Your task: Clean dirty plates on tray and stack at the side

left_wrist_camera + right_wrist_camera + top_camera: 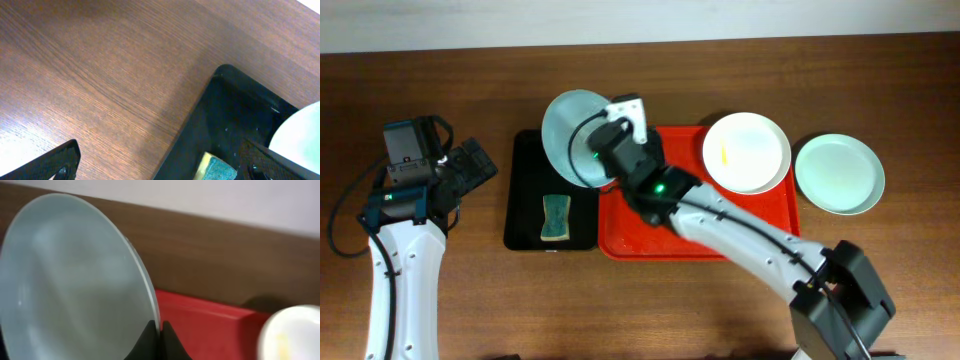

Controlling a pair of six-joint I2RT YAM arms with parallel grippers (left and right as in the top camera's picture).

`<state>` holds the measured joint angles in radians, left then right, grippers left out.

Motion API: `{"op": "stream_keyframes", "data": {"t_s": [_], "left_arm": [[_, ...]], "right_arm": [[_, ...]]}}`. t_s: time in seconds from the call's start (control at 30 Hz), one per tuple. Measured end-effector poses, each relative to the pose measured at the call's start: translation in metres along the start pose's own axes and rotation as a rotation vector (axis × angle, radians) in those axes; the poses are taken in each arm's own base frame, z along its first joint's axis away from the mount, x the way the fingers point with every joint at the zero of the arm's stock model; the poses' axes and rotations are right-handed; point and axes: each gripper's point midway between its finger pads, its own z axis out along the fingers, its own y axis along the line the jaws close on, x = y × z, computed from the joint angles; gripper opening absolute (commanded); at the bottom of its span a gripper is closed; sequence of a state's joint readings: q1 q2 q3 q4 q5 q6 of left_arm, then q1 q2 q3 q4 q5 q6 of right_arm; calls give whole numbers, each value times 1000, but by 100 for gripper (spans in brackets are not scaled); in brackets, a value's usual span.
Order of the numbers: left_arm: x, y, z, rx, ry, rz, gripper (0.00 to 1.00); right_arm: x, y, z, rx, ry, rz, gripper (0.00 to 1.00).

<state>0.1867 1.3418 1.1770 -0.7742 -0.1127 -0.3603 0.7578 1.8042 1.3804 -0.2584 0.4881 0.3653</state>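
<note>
The worktop (440,60) is shown evenly and brightly lit, with soft shadows. In the left wrist view, pale glare is spread on the wood beside the jaws. In the right wrist view, the pale blue plate (70,280) at the jaws is blurred; the white plate (292,332) right of them is washed out.

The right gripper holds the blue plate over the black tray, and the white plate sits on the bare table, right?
Not quite. The white plate rests on the red tray, as the overhead view shows. The right gripper does hold the blue plate over the black tray.
</note>
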Motion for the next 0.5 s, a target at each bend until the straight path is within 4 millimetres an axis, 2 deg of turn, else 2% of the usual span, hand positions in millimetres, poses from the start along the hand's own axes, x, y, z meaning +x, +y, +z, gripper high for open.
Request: {"op": "stream_keyframes", "data": {"t_s": [0.1,0.27,0.4,0.5], "left_arm": [[0,0,0,0,0,0,99],[0,0,0,0,0,0,99],[0,0,0,0,0,0,99],[0,0,0,0,0,0,99]], "right_arm": [[3,-15,12,-63,66,107,4],[16,-70,18,-116,241,271,4],[38,-139,14,-64,396,417,4],[69,-196,1,0,548,558,4]]}}
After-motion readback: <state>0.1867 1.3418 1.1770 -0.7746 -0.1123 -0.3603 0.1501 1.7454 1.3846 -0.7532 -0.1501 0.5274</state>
